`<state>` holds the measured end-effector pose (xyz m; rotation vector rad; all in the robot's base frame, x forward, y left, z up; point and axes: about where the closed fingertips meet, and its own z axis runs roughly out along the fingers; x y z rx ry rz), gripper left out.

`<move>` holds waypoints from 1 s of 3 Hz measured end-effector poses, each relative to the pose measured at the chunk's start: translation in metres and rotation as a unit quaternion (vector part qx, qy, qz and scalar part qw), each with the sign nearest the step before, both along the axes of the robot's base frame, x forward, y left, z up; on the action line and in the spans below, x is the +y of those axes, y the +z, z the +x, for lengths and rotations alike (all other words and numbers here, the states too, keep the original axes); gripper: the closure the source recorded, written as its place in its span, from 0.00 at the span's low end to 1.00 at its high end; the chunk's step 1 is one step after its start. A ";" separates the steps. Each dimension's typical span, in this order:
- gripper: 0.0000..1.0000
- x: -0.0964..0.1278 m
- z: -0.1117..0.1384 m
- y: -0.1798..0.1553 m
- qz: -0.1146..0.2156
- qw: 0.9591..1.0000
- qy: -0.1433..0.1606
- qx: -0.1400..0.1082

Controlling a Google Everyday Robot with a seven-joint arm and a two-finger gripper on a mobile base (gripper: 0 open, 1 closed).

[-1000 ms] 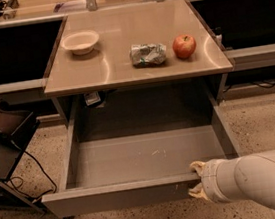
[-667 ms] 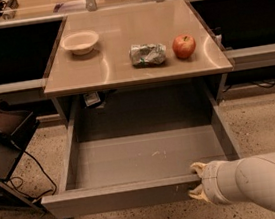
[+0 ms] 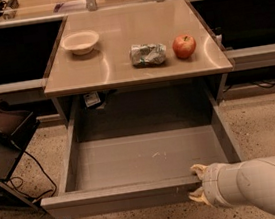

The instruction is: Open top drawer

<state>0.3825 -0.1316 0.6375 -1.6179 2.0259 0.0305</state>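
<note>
The top drawer (image 3: 114,198) is pulled far out from under the counter, and its shallow grey tray shows small pale scratches right of centre. My gripper (image 3: 196,183) is at the right part of the drawer's front edge. Its pale fingertips (image 3: 198,170) sit over and under the front lip, one above the rim and one below it. The white arm (image 3: 259,191) comes in from the lower right and hides the right end of the drawer front.
On the counter top (image 3: 122,73) are a white bowl (image 3: 80,41), a crumpled chip bag (image 3: 147,54) and a red apple (image 3: 184,46). A dark chair or stand (image 3: 2,134) with cables is at the left. The floor is speckled.
</note>
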 end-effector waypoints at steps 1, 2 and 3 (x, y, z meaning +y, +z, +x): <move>1.00 -0.001 -0.005 -0.001 0.001 1.000 -0.001 0.000; 1.00 -0.001 -0.005 0.000 0.001 1.000 -0.001 0.000; 0.97 -0.001 -0.010 -0.001 0.002 1.000 -0.002 -0.001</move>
